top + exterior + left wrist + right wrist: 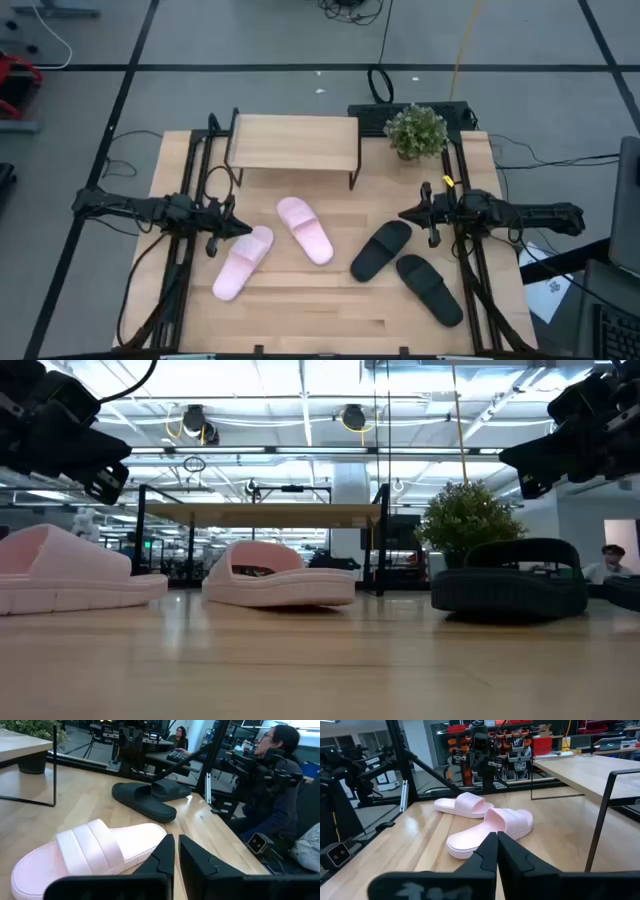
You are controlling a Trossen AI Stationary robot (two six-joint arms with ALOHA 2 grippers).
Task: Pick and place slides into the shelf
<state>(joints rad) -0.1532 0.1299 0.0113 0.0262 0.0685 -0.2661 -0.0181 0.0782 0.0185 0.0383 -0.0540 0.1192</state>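
Landmark for all positions: low rectangular shelf [293, 141] with light wood top board and thin black metal legs, standing at the far side of the light wood tabletop [330, 315].

- Four slides on the tabletop, none yet in the shelf: two pale pink wide-strap slides, one [305, 229] in front of the shelf centre, one [243, 262] nearer and to the shelf's left; two matte black wide-strap slides, one [381, 250] in front of the shelf's right end, one [430, 289] nearer still and further right.
- Left gripper [232, 230] just beside the toe end of the outer pink slide, jaws clenched, nothing held.
- Right gripper [410, 214] near the toe of the nearer-shelf black slide, jaws clenched, empty.

Likely faults:
- Descent with jaws clenched: slide pushed across the tabletop instead of grasped.
- Pink slides lying close together: neighbour knocked during pickup.
- Grip on soft strap only: slide tilted, sole caught on top board or leg at insertion.
- Small potted green plant [416, 131] just beside the shelf's right end: risk of contact from the right arm.
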